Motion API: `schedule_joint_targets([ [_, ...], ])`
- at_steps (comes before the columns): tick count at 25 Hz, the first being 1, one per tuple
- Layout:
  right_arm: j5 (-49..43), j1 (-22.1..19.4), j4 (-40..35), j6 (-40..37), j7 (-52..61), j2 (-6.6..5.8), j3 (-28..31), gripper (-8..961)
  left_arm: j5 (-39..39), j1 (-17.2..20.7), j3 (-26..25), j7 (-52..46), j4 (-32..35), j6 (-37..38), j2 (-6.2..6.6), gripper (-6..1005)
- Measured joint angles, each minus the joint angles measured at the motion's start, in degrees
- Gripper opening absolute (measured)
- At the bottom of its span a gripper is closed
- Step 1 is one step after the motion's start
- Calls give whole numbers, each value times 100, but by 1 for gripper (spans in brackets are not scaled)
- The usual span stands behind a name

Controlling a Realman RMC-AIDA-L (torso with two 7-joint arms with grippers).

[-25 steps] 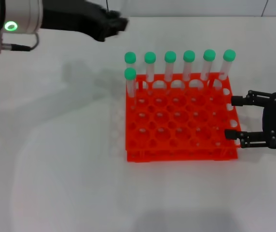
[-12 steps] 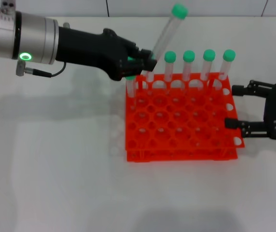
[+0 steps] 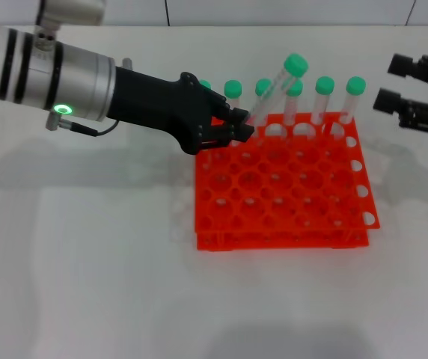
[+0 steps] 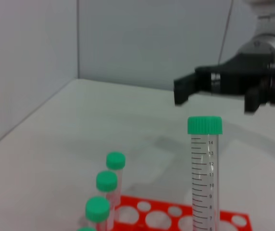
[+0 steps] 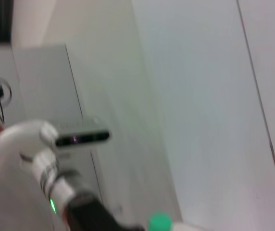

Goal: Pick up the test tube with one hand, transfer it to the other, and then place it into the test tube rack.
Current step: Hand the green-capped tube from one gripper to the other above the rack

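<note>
On a plain white table (image 3: 87, 284) backed by a pale panelled wall (image 4: 128, 38), the left gripper (image 3: 238, 127) is clamped on the lower part of the tube (image 3: 277, 90), which leans with its green cap up over the back row of the orange rack (image 3: 281, 194). Other green-capped tubes (image 3: 323, 101) stand upright in that back row. The right gripper (image 3: 401, 82) hangs off the rack's far right corner, its fingers spread wide and holding nothing.
</note>
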Motion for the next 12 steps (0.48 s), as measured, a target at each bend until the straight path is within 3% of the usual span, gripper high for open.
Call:
schedule_joint_targets([
  [6, 769, 218, 822, 114, -804, 254, -28, 759, 201, -208, 0, 14, -225, -292, -107, 225],
  [12, 1056, 678, 1935, 312, -1677, 273, 3, 757, 217, -280, 12, 26, -209, -309, -167, 230],
])
